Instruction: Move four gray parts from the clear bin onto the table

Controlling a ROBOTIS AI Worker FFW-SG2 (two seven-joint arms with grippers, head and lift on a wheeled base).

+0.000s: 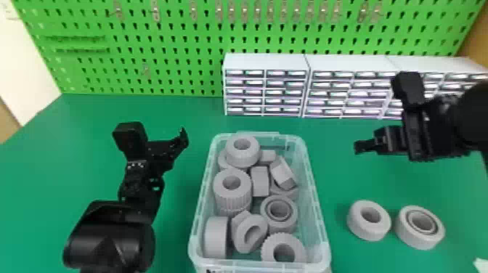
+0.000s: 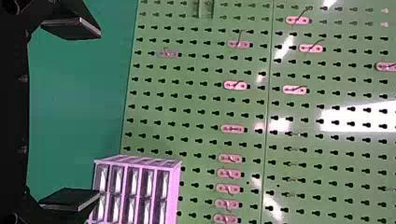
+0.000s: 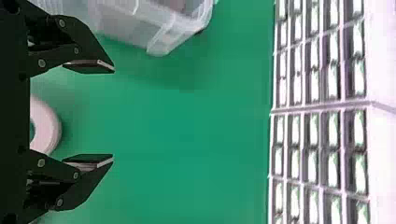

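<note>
The clear bin [image 1: 316, 203] stands mid-table and holds several gray parts, among them a ribbed ring [image 1: 232, 188] and a smooth ring [image 1: 242, 150]. Two more gray parts, a plain ring [image 1: 369, 220] and a ring with an inner groove [image 1: 419, 227], lie side by side on the table right of it. My left gripper [image 1: 184, 136] is left of the bin, and in its wrist view the left gripper [image 2: 95, 114] is open. My right gripper [image 1: 359, 147] hangs right of the bin, beyond the two loose parts; in its wrist view the right gripper [image 3: 113, 115] stands open with nothing held.
White drawer cabinets [image 1: 267, 85] line the back of the green table [image 1: 174, 109], from the middle to the right. Behind them rises a green pegboard [image 1: 163, 47] with metal hooks. A small white object [image 1: 481, 265] lies at the near right corner.
</note>
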